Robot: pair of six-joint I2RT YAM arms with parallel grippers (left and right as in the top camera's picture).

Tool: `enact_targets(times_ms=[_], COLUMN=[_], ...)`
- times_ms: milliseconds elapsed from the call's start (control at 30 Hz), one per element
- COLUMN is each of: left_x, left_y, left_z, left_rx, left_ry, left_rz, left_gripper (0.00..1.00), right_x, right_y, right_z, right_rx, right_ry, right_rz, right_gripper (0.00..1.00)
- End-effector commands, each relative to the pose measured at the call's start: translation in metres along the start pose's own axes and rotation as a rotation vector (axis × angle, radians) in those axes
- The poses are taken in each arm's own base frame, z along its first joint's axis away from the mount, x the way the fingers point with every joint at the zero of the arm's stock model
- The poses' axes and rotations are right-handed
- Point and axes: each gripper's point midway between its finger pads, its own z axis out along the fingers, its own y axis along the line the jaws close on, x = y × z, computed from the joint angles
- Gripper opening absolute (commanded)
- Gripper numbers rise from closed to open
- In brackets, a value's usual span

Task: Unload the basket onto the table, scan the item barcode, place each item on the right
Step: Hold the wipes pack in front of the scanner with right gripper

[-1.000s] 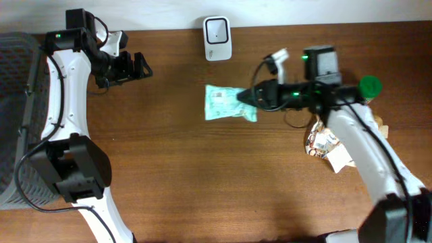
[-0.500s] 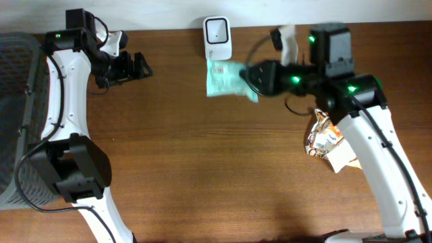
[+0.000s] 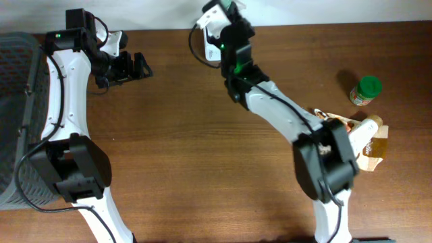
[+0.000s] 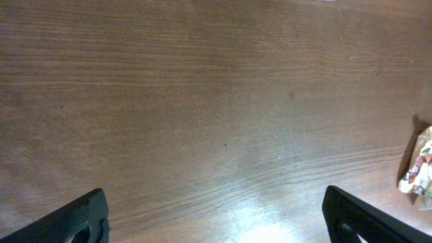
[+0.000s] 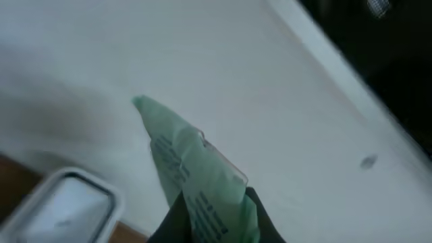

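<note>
In the right wrist view a pale green packet with dark print stands up between the black fingers of my right gripper, which is shut on its lower end. The white scanner with its grey window lies below and to the left of the packet. From overhead, my right arm reaches to the table's back edge and covers most of the scanner; the packet is hidden there. My left gripper hangs open at the back left over bare wood, its fingertips wide apart.
A green-capped bottle and several snack packets lie at the right side. A grey basket stands off the table's left edge. One packet's edge shows at the right of the left wrist view.
My right arm has swung the green packet up from the table's middle to the back edge over the scanner. The left arm has not moved.
</note>
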Motion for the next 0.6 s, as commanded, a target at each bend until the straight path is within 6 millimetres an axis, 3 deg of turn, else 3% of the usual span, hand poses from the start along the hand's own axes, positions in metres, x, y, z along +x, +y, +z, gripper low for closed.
enact_targets(times_ms=[0,133,200,267,433,567], left_x=[-0.003,-0.003,-0.003,-0.003,-0.003,-0.003], left_y=[-0.002,-0.002,-0.002,-0.002,-0.002,-0.002], left_z=[-0.005,-0.005,-0.005,-0.005,-0.005,-0.005], left_rx=[0.004,0.004,0.003,0.003,0.003,0.003], left_ry=[-0.015,-0.015,-0.015,-0.015,-0.015,-0.015], left_rz=[0.009,0.01,0.01,0.009,0.009,0.01], left_gripper=[0.99,0.99,0.99,0.99,0.99,0.99], right_x=[0.031,0.069,0.073,0.072,0.048,0.044], right_y=[0.031,0.062,0.065,0.066,0.047,0.052], right_z=[0.019,0.033,0.035,0.035,0.034,0.033], right_rx=[-0.006,-0.061,-0.073,-0.077,0.012,-0.011], right_ry=[-0.014,-0.018,-0.026,-0.033,-0.118,-0.143], right_rz=[-0.31,-0.366,-0.368,-0.368,-0.316,-0.319], right_gripper=[0.09,0.1,0.1,0.11,0.11,0.11])
